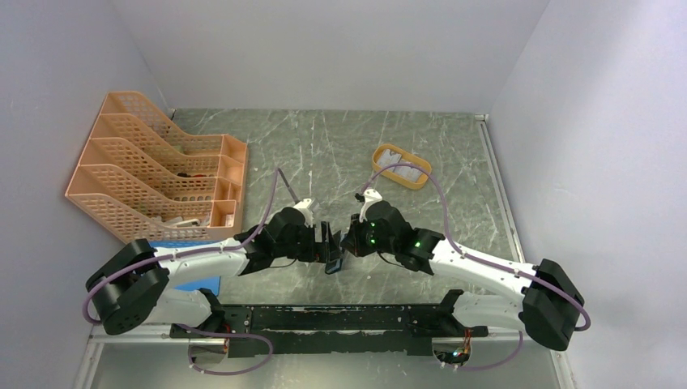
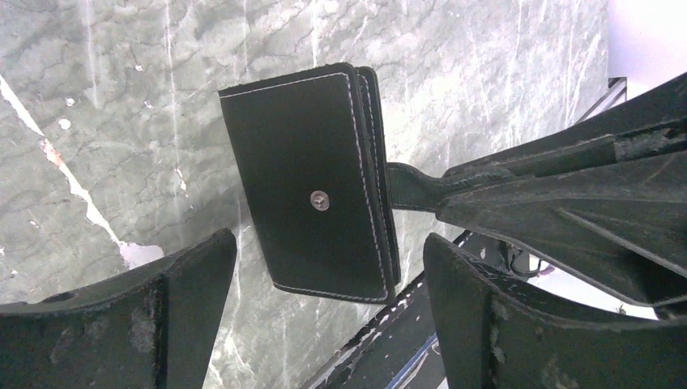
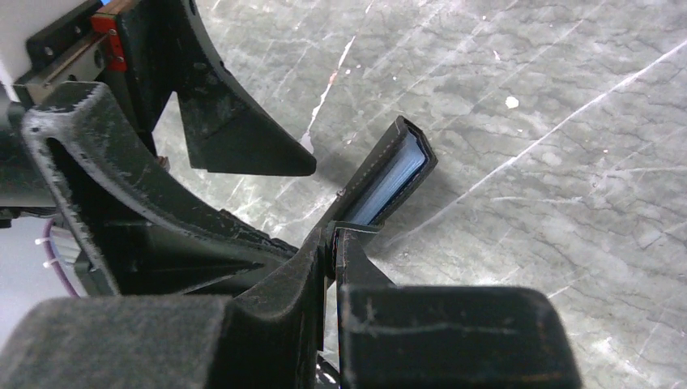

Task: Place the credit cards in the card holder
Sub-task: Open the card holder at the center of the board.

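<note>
The black card holder [image 2: 312, 211] hangs folded above the marble table, its snap stud facing the left wrist camera. My right gripper [image 3: 334, 235] is shut on its snap tab [image 2: 413, 188]. The bluish inner pockets [image 3: 389, 182] show through its edge in the right wrist view. My left gripper [image 2: 328, 267] is open, with one finger on each side of the holder's lower end and not touching it. In the top view both grippers meet at the table's middle around the holder [image 1: 333, 263]. The pale credit cards [image 1: 405, 172] lie in the orange oval tray [image 1: 381, 154] at the back.
A peach mesh file organizer [image 1: 154, 174] stands at the left. A flat blue pad [image 1: 209, 285] lies under the left arm. The black mounting rail [image 1: 324, 320] runs along the near edge. Walls close in on three sides.
</note>
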